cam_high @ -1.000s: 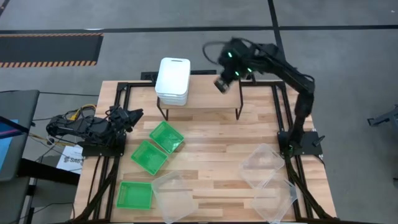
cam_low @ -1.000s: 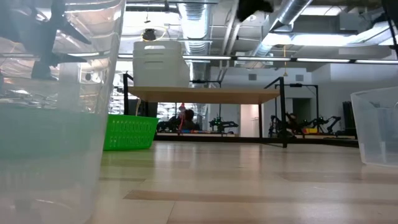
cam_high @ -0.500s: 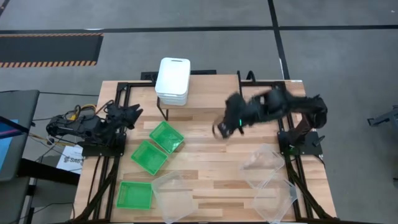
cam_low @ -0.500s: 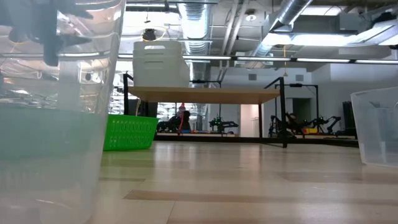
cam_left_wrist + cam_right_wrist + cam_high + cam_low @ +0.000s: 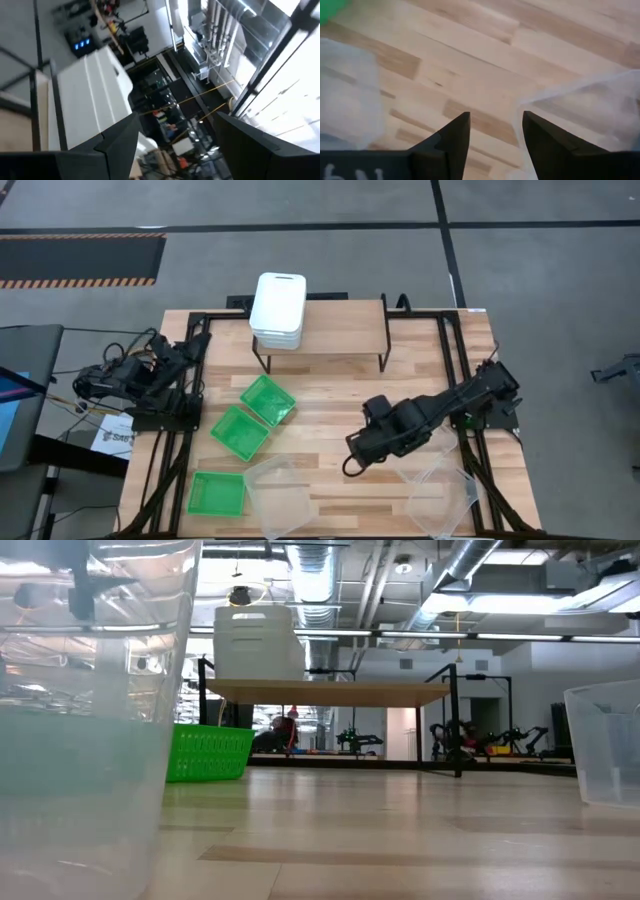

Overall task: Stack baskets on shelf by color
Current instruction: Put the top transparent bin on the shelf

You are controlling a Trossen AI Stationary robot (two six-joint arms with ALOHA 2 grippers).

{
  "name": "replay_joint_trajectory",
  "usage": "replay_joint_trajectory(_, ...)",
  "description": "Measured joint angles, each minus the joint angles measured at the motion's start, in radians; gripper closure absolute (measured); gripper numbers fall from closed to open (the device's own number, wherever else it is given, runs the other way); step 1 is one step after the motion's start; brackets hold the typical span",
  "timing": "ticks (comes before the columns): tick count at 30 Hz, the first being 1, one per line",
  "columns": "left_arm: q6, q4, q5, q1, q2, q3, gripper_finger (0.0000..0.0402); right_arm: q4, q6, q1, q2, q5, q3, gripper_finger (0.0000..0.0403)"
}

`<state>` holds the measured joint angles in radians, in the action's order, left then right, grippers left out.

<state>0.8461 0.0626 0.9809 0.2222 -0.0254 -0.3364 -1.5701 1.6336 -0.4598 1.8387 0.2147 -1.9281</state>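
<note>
Three white baskets [image 5: 278,310] sit nested at the left end of the shelf [image 5: 340,332]; the low view shows this stack [image 5: 258,643] on the shelf top [image 5: 330,692]. Three green baskets [image 5: 268,399] [image 5: 239,431] [image 5: 216,493] lie singly on the table's left half. Clear baskets rest at the near middle [image 5: 283,495] and near right [image 5: 440,500], and a third [image 5: 432,442] lies partly under my right arm. My right gripper [image 5: 352,465] is open and well above bare wood between the clear baskets [image 5: 345,90] [image 5: 590,105]. My left gripper [image 5: 190,345] waits open at the table's left edge.
The shelf's right two thirds [image 5: 350,330] carry nothing. Bare wood [image 5: 340,405] lies between the shelf and the clear baskets. A clear basket [image 5: 90,740] stands close before the low camera, and another [image 5: 605,745] shows at the right. A green basket [image 5: 205,752] stands below the shelf's left end.
My right gripper has swung from above the shelf's far right corner down and toward the near edge, ending well above the table between the clear baskets. My left gripper has shifted a little toward the far left. No basket has moved.
</note>
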Motion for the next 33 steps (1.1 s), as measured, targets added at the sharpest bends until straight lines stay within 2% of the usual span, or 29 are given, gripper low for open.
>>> replay_joint_trajectory(6,-0.209,0.0,-0.031,0.0,-0.011,-0.085,0.0157,0.002,-0.032,-0.013,0.0,-0.064,0.066,0.0193)
replay_joint_trajectory(13,-0.28,-0.004,-0.117,0.0,-0.074,-0.19,0.0157,0.05,-0.068,-0.041,0.0,-0.16,0.143,0.0194)
replay_joint_trajectory(21,-0.361,-0.003,-0.127,0.0,-0.249,-0.304,0.0157,0.071,-0.061,-0.135,-0.001,-0.248,0.238,0.0195)
replay_joint_trajectory(26,-0.422,0.004,-0.105,0.0,-0.373,-0.379,0.0157,0.168,-0.087,-0.172,-0.017,-0.29,0.339,0.0194)
replay_joint_trajectory(33,-0.436,0.004,-0.103,0.0,-0.503,-0.47,0.0157,0.327,-0.122,-0.21,-0.028,-0.289,0.51,0.0193)
